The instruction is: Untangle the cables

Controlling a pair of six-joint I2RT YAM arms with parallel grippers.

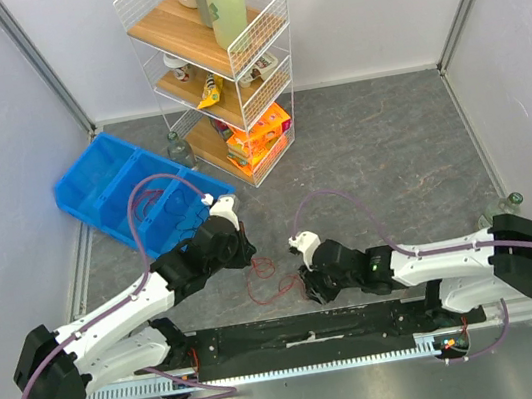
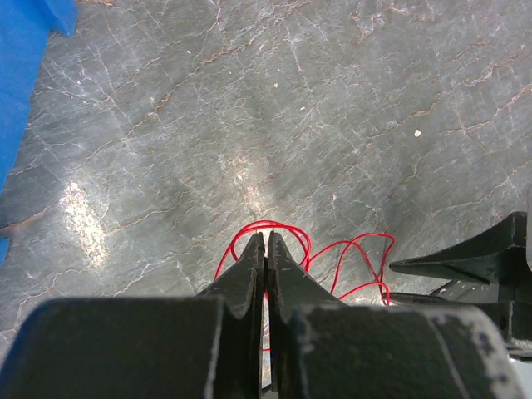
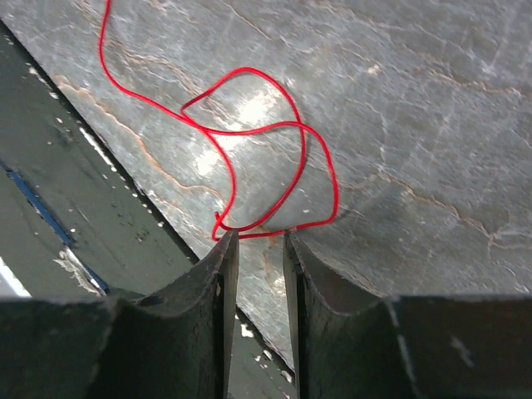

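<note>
A thin red cable (image 1: 266, 278) lies in loose loops on the grey table between my two grippers. A thin black wire shows in the blue bin. My left gripper (image 1: 252, 259) sits at the loops' upper left. In the left wrist view its jaws (image 2: 266, 237) are pressed together with red cable (image 2: 274, 222) looping past the tips and showing in the slit between them. My right gripper (image 1: 304, 276) is at the loops' right. In the right wrist view it (image 3: 260, 235) is slightly open, and the cable (image 3: 336, 195) runs across just beyond its fingertips, with one end by the left tip. Its fingers (image 2: 465, 262) show in the left wrist view.
A blue divided bin (image 1: 107, 184) stands at the back left, and its corner shows in the left wrist view (image 2: 25, 66). A white wire shelf rack (image 1: 226, 74) with bottles and packets stands at the back. The black base plate (image 1: 307, 330) runs along the near edge, right beside the cable.
</note>
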